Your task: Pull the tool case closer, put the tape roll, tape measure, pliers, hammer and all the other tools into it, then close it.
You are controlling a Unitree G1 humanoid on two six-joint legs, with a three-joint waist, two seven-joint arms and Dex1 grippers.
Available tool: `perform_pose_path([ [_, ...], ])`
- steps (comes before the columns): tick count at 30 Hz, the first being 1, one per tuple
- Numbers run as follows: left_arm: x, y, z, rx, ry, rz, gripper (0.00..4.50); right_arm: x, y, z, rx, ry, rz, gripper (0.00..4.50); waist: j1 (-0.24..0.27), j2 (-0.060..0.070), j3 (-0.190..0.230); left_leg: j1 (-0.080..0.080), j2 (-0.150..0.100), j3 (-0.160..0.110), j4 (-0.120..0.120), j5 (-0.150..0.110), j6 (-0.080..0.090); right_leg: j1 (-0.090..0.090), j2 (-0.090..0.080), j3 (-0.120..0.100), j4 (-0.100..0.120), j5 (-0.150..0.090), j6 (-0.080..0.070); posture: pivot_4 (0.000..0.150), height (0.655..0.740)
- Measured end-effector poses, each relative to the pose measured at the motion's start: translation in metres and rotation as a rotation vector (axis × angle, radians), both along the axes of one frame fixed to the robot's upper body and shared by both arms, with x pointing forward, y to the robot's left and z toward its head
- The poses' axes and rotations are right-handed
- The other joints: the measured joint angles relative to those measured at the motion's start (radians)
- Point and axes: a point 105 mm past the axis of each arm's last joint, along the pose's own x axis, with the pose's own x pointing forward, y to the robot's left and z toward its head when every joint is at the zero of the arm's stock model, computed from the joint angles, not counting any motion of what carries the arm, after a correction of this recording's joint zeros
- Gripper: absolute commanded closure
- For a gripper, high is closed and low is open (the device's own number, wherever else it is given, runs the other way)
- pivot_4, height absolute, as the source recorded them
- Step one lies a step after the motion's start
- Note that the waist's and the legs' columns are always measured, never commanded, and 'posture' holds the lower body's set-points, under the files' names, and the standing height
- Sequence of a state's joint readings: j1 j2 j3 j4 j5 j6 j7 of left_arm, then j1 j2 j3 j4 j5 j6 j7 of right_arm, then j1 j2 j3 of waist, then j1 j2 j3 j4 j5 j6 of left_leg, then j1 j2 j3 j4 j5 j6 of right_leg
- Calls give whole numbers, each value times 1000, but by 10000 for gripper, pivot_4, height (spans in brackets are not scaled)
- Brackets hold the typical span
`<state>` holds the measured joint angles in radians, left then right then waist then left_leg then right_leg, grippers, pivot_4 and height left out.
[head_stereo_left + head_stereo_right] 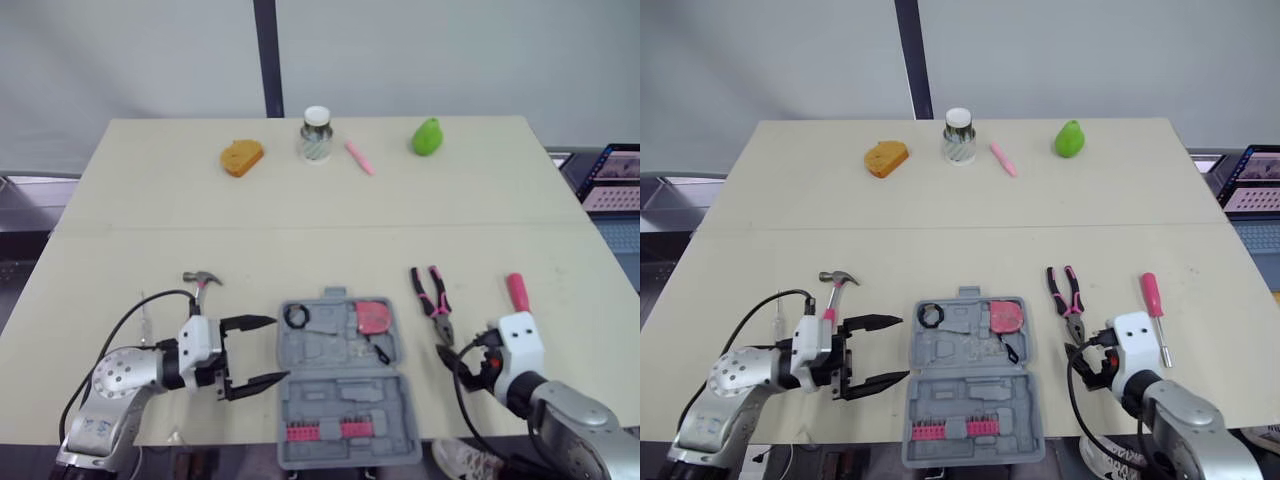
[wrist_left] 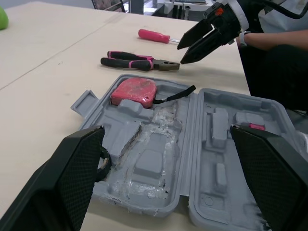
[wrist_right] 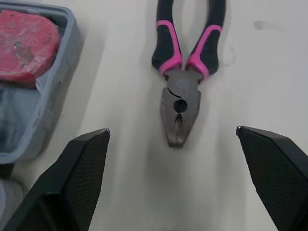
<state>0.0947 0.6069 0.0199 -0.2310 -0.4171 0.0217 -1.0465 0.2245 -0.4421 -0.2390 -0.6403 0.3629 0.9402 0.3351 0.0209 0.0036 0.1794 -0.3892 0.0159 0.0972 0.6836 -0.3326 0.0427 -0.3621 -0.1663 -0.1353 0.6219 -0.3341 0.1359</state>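
Grey moulded plastic, the tool case (image 1: 330, 352) lies open flat at the worktop's (image 1: 300, 220) near edge. It holds the pink tape measure (image 1: 373, 317) and the black tape roll (image 1: 296, 316). The left claw (image 1: 274, 350) gapes wide beside its left rim, empty. The right claw (image 3: 173, 129), equally wide, hovers over the steel nose of the pliers (image 3: 182, 103), gripping nothing.

Left gripper (image 1: 278, 349) and right gripper (image 3: 173, 130) gape wide.

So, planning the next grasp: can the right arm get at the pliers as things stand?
Probably yes. The right end effector is open, and the pliers lie bare on the table just ahead of it, clear of the tool case; nothing covers them.
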Motion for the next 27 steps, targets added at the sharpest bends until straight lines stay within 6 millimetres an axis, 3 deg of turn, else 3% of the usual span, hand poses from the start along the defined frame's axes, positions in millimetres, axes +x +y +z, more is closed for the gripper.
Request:
perform_pose_path([
  [9,-2,-1,-1,28,-10,20,0,28,1,-16,0,42,-29,589,-1,0,0,0,0,1,0,0,1,-1,0,0,1,0,0,1500,6950],
  [25,-5,1,-5,33,-11,44,0,43,5,-18,-14,23,-42,589,-12,0,0,0,0,2,0,1,1,-1,0,0,1,0,0,1500,6950],
  [27,-5,1,-5,34,-11,47,0,43,5,-18,-15,24,-43,5840,-14,0,0,0,0,1,0,1,1,-1,0,0,1,0,0,1500,6950],
])
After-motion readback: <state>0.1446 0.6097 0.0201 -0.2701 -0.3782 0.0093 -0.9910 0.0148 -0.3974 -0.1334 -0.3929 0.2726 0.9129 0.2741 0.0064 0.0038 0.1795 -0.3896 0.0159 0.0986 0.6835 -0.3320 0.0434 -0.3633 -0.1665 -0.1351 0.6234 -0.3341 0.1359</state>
